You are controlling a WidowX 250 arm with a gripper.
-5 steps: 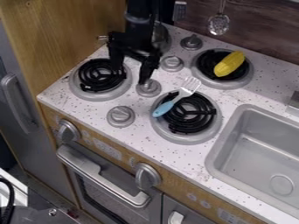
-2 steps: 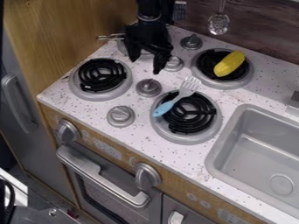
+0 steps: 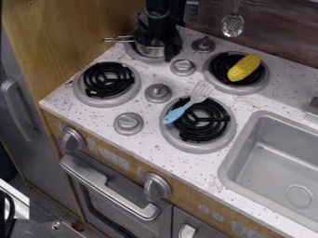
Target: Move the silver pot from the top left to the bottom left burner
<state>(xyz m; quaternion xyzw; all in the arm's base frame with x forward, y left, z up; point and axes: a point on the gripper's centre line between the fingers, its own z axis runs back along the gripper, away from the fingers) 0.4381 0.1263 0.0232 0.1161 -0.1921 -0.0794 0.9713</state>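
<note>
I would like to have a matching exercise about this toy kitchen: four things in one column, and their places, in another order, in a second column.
Things
1. silver pot
2. yellow corn
3. fork
4. slotted spoon

Places
A. across the bottom right burner
B. hanging by the wall
C. at the top left burner
D. on the top right burner

Pairs: 1-C, 2-D, 3-A, 4-B

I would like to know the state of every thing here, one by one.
Silver pot: standing on top left burner
Gripper: open, at the pot
Bottom left burner: uncovered
Fork: lying across bottom right burner
Corn: lying on top right burner
Oven door: closed
Slotted spoon: hanging
</note>
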